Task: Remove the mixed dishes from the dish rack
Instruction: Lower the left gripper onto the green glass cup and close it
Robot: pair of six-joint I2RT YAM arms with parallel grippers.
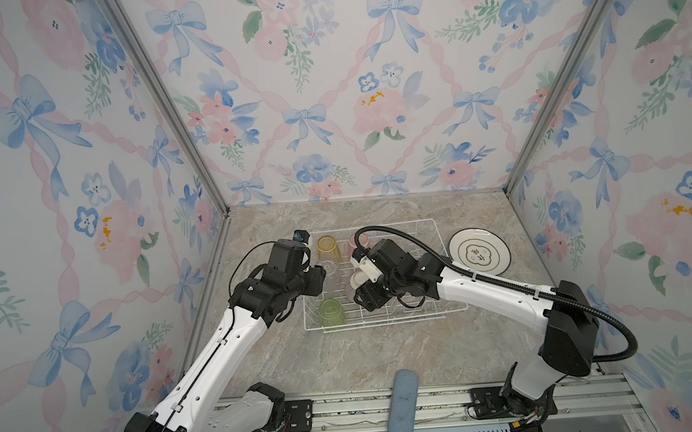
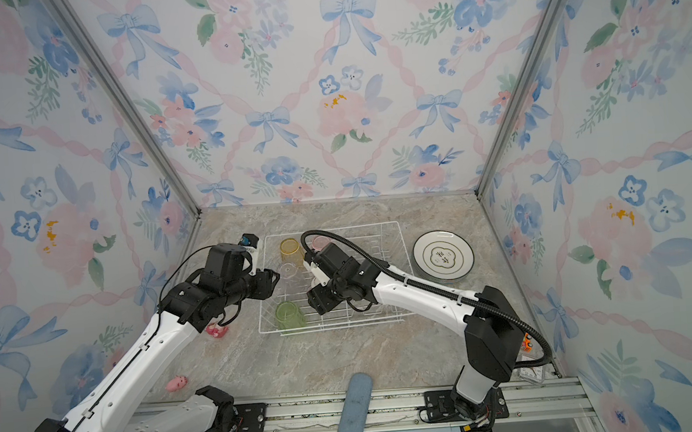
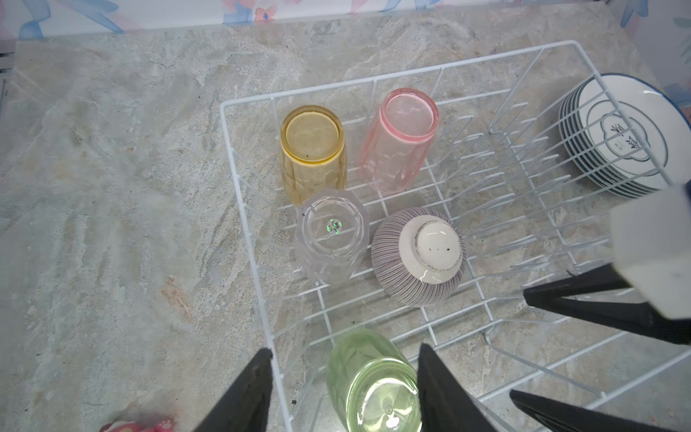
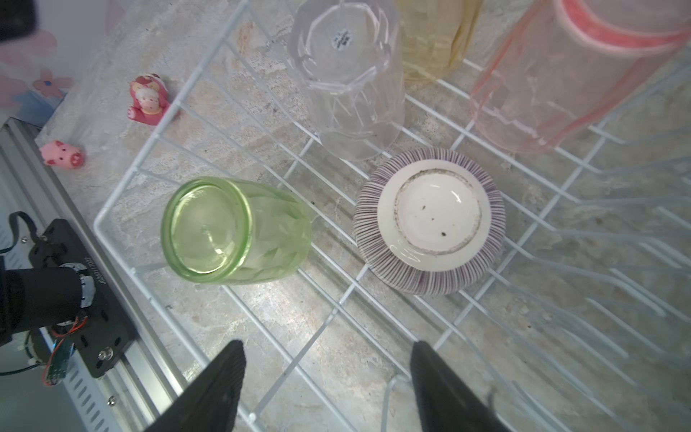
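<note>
2 arms: both reach in from the near edge with elbows bent, and their wrists face each other over the left half of the dish rack (image 2: 379,244).
left arm (image 1: 220,351): rises from the near-left base, forearm slanting forward, wrist turned toward the middle.
left pincer (image 3: 344,349): fingers spread, gripping nothing, above the rack's left rim; the green tumbler (image 4: 232,230) stands below, untouched.
right arm (image 1: 487,286): stretches from the near-right base across the rack's right side, wrist tilted down.
right pincer (image 4: 327,342): fingers spread wide, empty, above the rack floor near the striped bowl (image 4: 430,224).
rack contents: 4 tumblers and 1 bowl, all base-up; yellow tumbler (image 3: 312,149) and pink tumbler (image 3: 398,138) on the far side, clear tumbler (image 3: 331,235) just beside the bowl, green in the near-left corner.
plates (image 1: 480,253): stacked on the counter (image 1: 387,360), just outside the rack's right end.
pink toys (image 2: 214,330): 2, on the counter left of the rack.
</note>
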